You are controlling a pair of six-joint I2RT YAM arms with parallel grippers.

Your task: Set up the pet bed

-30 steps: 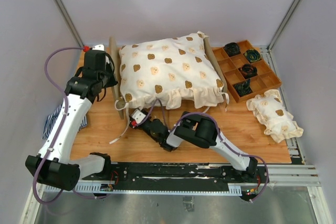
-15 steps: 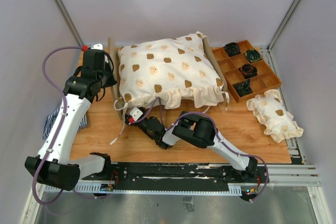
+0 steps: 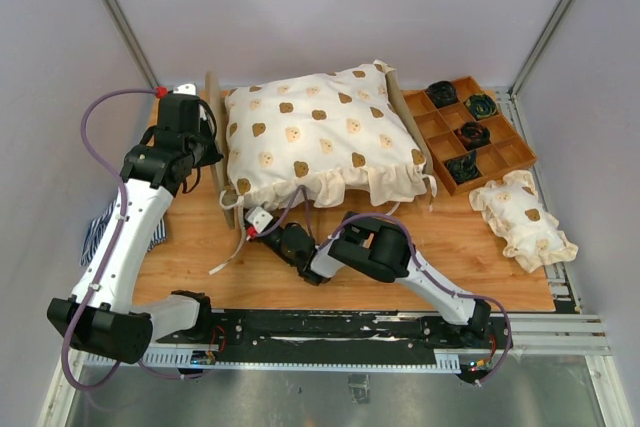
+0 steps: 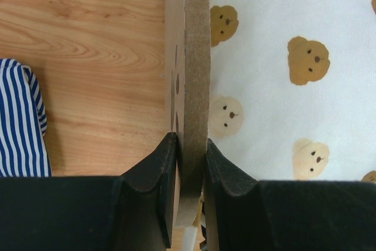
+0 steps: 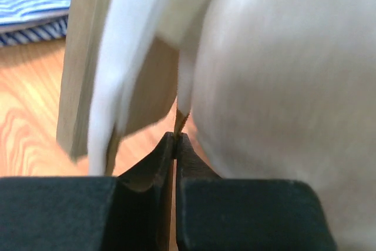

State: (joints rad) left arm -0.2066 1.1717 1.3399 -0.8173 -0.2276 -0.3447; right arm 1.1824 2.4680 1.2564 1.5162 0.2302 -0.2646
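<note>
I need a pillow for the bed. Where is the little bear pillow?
In the top view, the little bear pillow lies far right, just in front of the wooden tray.

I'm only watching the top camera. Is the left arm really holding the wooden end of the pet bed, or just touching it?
Observer: It's holding it. In the left wrist view, the left fingers squeeze the wooden end board, one on each side.
Operator: What about the right arm? I can't tell from up here!
Observer: The right wrist view shows the right fingers shut. A thin cream strip runs down between their tips, right beside the cushion.
Operator: Does the board have a picture on it?
Observer: Small dark oval holes show on its outer face. They could be part of a paw print.
</note>
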